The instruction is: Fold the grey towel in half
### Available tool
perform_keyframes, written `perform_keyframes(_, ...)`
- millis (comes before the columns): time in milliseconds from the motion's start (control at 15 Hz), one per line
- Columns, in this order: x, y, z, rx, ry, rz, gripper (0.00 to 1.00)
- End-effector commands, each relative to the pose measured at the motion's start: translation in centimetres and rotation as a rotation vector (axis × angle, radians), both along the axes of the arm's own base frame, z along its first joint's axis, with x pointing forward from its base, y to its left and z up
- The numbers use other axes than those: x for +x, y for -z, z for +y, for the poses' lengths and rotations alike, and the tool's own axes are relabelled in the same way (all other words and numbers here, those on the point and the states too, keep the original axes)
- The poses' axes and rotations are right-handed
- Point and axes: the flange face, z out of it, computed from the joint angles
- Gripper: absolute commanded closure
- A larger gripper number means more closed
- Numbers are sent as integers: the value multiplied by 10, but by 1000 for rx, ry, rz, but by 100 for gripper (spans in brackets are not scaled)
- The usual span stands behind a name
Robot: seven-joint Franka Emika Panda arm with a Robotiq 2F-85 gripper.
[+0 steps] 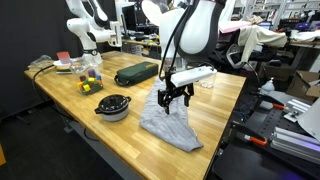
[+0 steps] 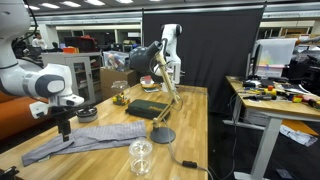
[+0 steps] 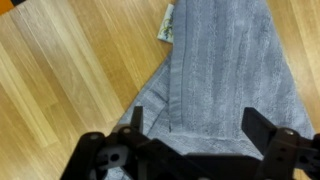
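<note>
The grey towel (image 1: 172,127) lies wrinkled on the wooden table and is also seen in an exterior view (image 2: 95,138). In the wrist view the grey towel (image 3: 225,70) fills the middle, with a small tag at its far edge. My gripper (image 1: 172,98) points down just over one end of the towel in both exterior views (image 2: 65,127). In the wrist view the gripper (image 3: 195,125) has its two fingers wide apart over the cloth. It is open, with nothing between the fingers.
A dark pot (image 1: 113,106) stands next to the towel. A dark green zip case (image 1: 136,73) lies behind it. Small colourful blocks (image 1: 90,84) sit further back. A clear glass (image 2: 141,156) and a black disc (image 2: 163,135) stand near the towel. The table edge (image 1: 215,140) is close.
</note>
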Motion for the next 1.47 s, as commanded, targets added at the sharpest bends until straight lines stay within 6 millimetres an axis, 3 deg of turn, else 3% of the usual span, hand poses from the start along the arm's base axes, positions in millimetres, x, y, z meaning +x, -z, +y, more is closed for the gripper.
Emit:
perform_keyframes(0,12,10,2,-16,-11,-6,0)
perform_keyframes(533,30,30,1,-32,-10,0,0)
perform_keyframes(600,32,31,0,-32,-10,-1,2)
perform_keyframes(667,34,32,0,-30,-9,-1,9)
perform_keyframes(733,36,33,0,-29,-8,-1,9)
perform_keyframes(800,36,35,-1,-28,-6,1,14)
perform_keyframes(867,37,37,-1,-26,-5,4,9)
perform_keyframes(1267,30,49,-2,-21,-2,31,7)
perform_keyframes(1400,29,50,-2,-19,-2,34,14)
